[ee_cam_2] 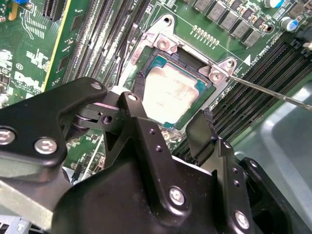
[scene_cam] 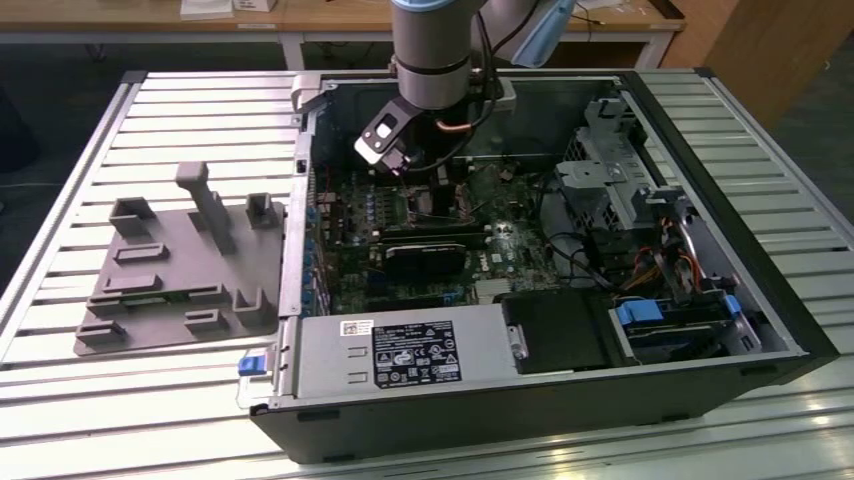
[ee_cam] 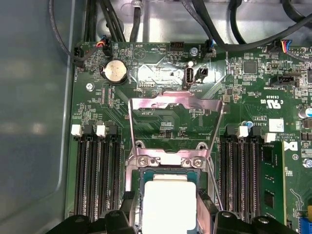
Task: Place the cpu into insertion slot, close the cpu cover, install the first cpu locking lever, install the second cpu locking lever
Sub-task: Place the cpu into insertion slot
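The gripper [ee_cam_2: 168, 105] sits right over the cpu [ee_cam_2: 171, 90], and its jaws stand open on two sides of the chip, not pressed on its edges. The chip lies flat in the insertion slot [ee_cam_2: 168, 52] with its shiny silver top facing up; it is square, so no side is the long one, and its edges line up with the black rim. I think the good way here is to keep it level, not push down, and come off straight up so it does not slide, while the cpu cover [ee_cam: 161, 101] stands open just past the slot
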### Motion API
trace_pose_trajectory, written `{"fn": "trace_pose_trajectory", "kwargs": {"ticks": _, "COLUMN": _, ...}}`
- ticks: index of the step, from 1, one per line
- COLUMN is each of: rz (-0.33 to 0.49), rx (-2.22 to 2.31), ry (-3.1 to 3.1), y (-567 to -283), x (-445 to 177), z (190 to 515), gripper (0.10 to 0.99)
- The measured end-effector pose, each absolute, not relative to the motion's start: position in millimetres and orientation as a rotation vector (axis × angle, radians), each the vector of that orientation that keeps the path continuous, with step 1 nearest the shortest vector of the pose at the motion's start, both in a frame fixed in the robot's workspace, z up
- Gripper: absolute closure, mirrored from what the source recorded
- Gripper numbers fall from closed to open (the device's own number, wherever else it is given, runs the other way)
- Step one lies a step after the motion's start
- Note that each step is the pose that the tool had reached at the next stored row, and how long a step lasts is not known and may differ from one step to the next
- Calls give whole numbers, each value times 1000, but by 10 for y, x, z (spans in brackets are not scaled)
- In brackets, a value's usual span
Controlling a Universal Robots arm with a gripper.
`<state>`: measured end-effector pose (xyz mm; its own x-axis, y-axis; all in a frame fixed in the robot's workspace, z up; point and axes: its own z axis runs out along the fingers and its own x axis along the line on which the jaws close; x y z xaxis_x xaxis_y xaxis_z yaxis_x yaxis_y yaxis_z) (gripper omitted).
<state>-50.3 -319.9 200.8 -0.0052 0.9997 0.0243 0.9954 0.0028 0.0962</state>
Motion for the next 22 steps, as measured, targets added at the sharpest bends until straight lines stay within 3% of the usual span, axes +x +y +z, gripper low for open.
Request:
{"fn": "trace_pose_trajectory", "kwargs": {"ticks": 9, "rz": 132, "rx": 2179, "ry": 2188, "y": -3199, "x": -503, "z": 2009, "gripper": 486}}
{"fn": "trace_pose_trajectory", "kwargs": {"ticks": 11, "rz": 132, "rx": 2179, "ry": 2188, "y": -3199, "x": -503, "z": 2009, "gripper": 616}}
{"fn": "trace_pose_trajectory", "kwargs": {"ticks": 12, "rz": 132, "rx": 2179, "ry": 2188, "y": -3198, "x": -503, "z": 2009, "gripper": 616}}
{"fn": "trace_pose_trajectory", "kwargs": {"ticks": 14, "rz": 132, "rx": 2179, "ry": 2188, "y": -3199, "x": -503, "z": 2009, "gripper": 733}}
{"fn": "trace_pose_trajectory", "kwargs": {"ticks": 15, "rz": 132, "rx": 2179, "ry": 2188, "y": -3199, "x": -503, "z": 2009, "gripper": 733}}
{"fn": "trace_pose_trajectory", "kwargs": {"ticks": 18, "rz": 132, "rx": 2179, "ry": 2188, "y": -3198, "x": -503, "z": 2010, "gripper": 910}}
{"fn": "trace_pose_trajectory", "kwargs": {"ticks": 22, "rz": 132, "rx": 2179, "ry": 2188, "y": -3198, "x": -503, "z": 2010, "gripper": 980}}
